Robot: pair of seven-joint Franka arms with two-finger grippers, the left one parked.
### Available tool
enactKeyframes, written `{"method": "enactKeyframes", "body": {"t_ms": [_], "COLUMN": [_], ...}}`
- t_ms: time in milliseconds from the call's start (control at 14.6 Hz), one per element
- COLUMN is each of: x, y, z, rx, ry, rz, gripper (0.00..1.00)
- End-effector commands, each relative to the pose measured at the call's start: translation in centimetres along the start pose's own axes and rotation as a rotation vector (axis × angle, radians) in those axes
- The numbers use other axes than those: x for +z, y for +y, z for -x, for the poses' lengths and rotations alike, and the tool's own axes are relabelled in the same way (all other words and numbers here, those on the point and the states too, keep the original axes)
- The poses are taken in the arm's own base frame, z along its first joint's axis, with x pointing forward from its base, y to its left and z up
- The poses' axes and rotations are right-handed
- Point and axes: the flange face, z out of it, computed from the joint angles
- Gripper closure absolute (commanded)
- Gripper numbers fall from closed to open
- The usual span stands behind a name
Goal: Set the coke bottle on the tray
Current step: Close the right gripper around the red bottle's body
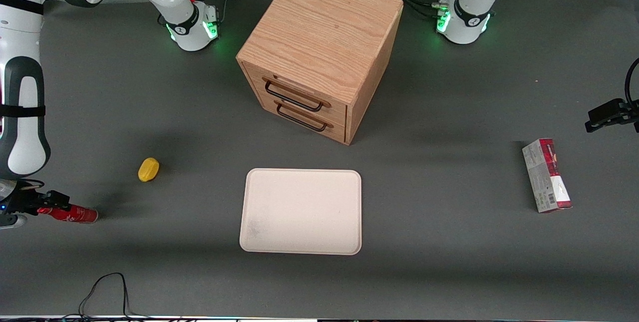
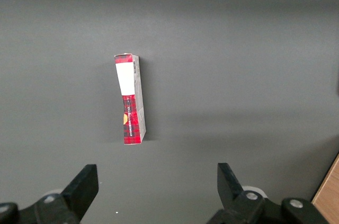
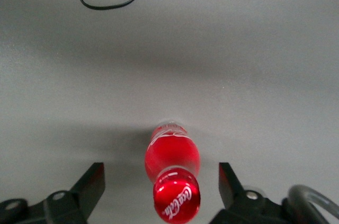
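Note:
The coke bottle (image 1: 77, 213) is a slim red bottle with a red cap, standing on the grey table at the working arm's end, well apart from the tray. In the right wrist view I look down on the bottle (image 3: 172, 158), with its cap and white script nearest the camera. My right gripper (image 1: 44, 206) hangs over the bottle top. Its fingers are open, one on each side of the cap, not touching it (image 3: 160, 175). The pale cream-pink tray (image 1: 301, 211) lies flat at the table's middle, nearer the front camera than the cabinet, with nothing on it.
A wooden two-drawer cabinet (image 1: 319, 47) stands at mid-table. A small yellow object (image 1: 149, 169) lies between bottle and tray. A red-and-grey carton (image 1: 546, 174) lies toward the parked arm's end and shows in the left wrist view (image 2: 131, 99). A black cable (image 1: 105, 287) loops near the front edge.

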Motion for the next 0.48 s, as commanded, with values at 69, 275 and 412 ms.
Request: {"method": "enactKeyframes", "body": {"t_ms": [69,275,412], "x": [-0.3,-1.0,-1.9], "y": [0.3,0.3,-0.4], "z": [-0.7,-0.7,-1.1], "rx": [-0.027,-0.026,-0.017], "ry": [0.025,0.021,-0.007], "rz": [-0.005,-0.008,-0.041], "gripper": [0.79,1.0,1.0]}}
